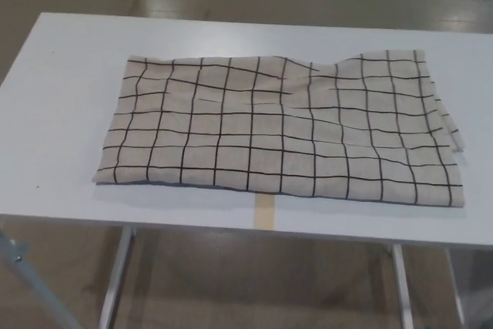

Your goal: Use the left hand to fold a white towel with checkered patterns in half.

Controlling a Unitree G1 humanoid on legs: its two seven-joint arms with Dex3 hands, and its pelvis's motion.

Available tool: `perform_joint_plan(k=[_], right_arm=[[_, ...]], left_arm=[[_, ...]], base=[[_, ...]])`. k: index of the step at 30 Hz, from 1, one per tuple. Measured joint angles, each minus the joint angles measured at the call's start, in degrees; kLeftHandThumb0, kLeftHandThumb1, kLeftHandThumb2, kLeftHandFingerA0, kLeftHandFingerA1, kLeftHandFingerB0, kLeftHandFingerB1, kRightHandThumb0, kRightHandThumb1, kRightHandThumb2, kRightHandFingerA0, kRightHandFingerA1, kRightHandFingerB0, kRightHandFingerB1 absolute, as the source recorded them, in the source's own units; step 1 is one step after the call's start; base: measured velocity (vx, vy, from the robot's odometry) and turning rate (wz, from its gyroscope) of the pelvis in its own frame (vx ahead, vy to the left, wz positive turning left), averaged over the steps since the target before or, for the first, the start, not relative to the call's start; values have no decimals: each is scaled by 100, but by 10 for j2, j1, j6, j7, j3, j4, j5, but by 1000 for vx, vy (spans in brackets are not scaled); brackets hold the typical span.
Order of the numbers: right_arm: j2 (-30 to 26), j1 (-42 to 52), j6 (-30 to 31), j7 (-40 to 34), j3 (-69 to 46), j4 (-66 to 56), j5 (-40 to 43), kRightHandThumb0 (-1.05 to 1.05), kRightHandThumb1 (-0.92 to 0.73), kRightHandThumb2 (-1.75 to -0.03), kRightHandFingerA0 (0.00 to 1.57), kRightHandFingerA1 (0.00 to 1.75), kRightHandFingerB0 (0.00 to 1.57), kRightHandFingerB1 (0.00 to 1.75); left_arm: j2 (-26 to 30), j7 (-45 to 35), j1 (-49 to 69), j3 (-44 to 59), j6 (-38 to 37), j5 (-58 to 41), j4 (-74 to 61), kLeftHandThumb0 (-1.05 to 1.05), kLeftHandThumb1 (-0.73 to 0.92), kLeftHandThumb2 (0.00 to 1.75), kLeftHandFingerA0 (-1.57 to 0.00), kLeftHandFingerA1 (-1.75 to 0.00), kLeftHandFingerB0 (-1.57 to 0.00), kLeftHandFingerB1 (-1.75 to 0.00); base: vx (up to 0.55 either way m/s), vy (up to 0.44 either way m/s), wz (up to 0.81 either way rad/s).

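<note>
Tape strip [264, 212] at six o'clock; our checkered towel [281, 125] lies unfolded on the tabletop [62, 59]; neither hand visible, both set partly open.

No legible text or labels

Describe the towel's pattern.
The towel is off-white with a grid of thin black lines, seen clearly in the head view.

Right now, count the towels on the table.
1. The checkered towel lies spread across the middle of the white table. It may be layered; nothing else shows.
</note>
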Motion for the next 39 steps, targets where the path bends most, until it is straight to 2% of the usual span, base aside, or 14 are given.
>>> perform_joint_plan(k=[9,10,11,16,17,18,22,23,25,26,29,30,34,39], right_arm=[[4,3,-10,2,-16,-15,19,-29,-55,-56,41,58,45,62],[4,4,-10,2,-16,-15,21,-29,-55,-56,41,58,45,62],[4,4,-10,2,-16,-16,21,-29,-55,-56,41,58,45,62],[4,7,-12,4,-16,-19,28,-29,-55,-56,41,58,45,62],[4,8,-12,4,-15,-20,29,-29,-54,-56,41,56,46,60],[5,8,-13,5,-15,-21,29,-30,-54,-56,42,56,46,60],[15,29,-13,4,-5,-59,29,-30,-54,-56,42,56,46,60],[17,33,-13,4,-2,-66,29,-29,-53,-56,42,54,49,55],[23,46,-12,5,6,-85,29,-30,-53,-56,42,53,50,54],[24,51,-12,6,10,-90,29,-35,-41,-76,38,59,46,60],[27,75,-10,15,30,-119,29,-34,-41,-76,37,59,47,60],[28,79,-9,16,33,-124,29,-28,-54,-56,40,52,52,52],[32,105,-4,28,57,-157,30,-28,-54,-56,40,52,52,52],[41,136,0,40,88,-189,30,-27,-55,-56,40,52,51,54]], left_arm=[[0,-28,-1,12,-42,-21,6,-20,35,87,-9,-50,-9,-48],[0,-29,-2,12,-45,-22,7,-29,42,58,-17,-35,-9,-29],[0,-30,-1,12,-47,-23,8,-20,39,87,-1,-47,0,-45],[0,-31,7,8,-66,-23,-4,-20,39,87,-1,-48,0,-46],[0,-31,8,7,-68,-23,-6,-31,41,53,-2,-27,-1,-24],[0,-30,9,7,-70,-22,-8,-33,39,55,-3,-23,-1,-20],[-4,-13,33,-5,-105,-6,-66,-33,39,55,-3,-23,-1,-20],[-4,-8,38,-7,-114,-1,-78,-55,35,71,0,-21,0,-14],[-6,0,49,-12,-134,9,-111,-59,37,73,0,-20,-1,-13],[-6,1,53,-13,-139,11,-123,-62,39,74,0,-18,-4,-14],[-6,8,67,-14,-165,28,-202,-62,39,73,0,-18,-6,-15],[-6,9,69,-14,-170,30,-214,-60,38,72,0,-12,-5,-11],[-6,16,72,-14,-197,50,-305,-56,36,70,0,-15,-6,-13],[-8,25,51,-18,-224,84,-426,-43,31,67,0,-25,-8,-26]], base=[[0,0,0],[0,0,0],[0,0,0],[0,0,0],[0,0,0],[0,0,0],[0,0,0],[0,0,0],[0,0,0],[0,0,0],[0,0,0],[0,0,0],[0,0,0],[0,0,0]])
